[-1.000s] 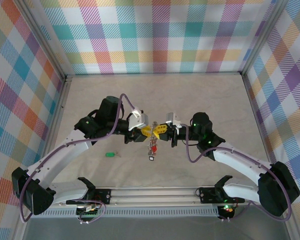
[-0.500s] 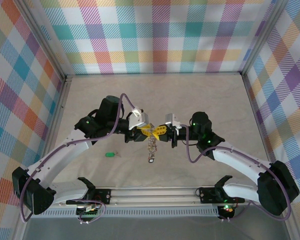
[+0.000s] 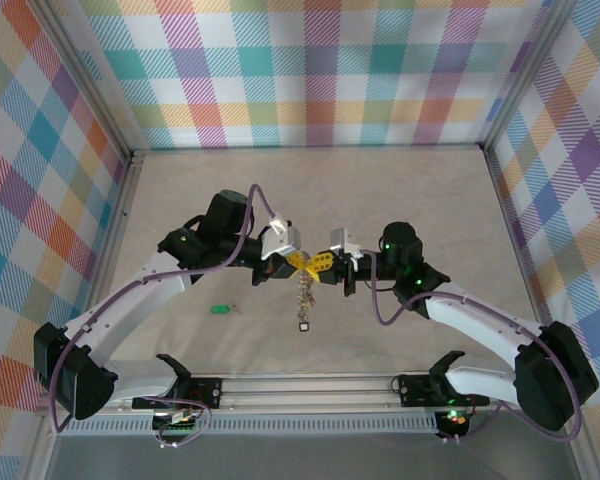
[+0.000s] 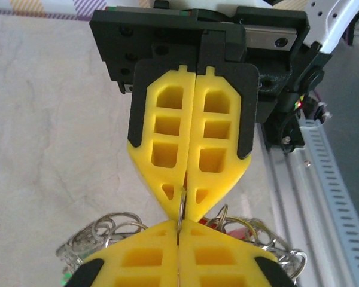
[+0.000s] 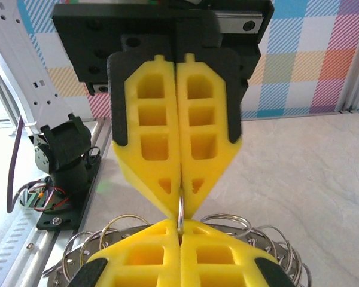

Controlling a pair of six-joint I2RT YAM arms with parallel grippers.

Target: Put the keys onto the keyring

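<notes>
Left claw [image 4: 180, 198], right claw [image 5: 180, 204] seemingly pinch the keyring [image 5: 180, 215], keys [image 3: 304, 293] dangling.

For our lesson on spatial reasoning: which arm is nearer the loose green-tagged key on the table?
Left. The green-tagged key lies by the left arm, left of the left gripper; the right gripper, also pinching the keyring, sits farther right.

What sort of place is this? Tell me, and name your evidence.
Probably a robot test cell: plaid walls on a metal frame, two arms bolted to a rail, left tool and right tool both shut on a keyring.
</notes>
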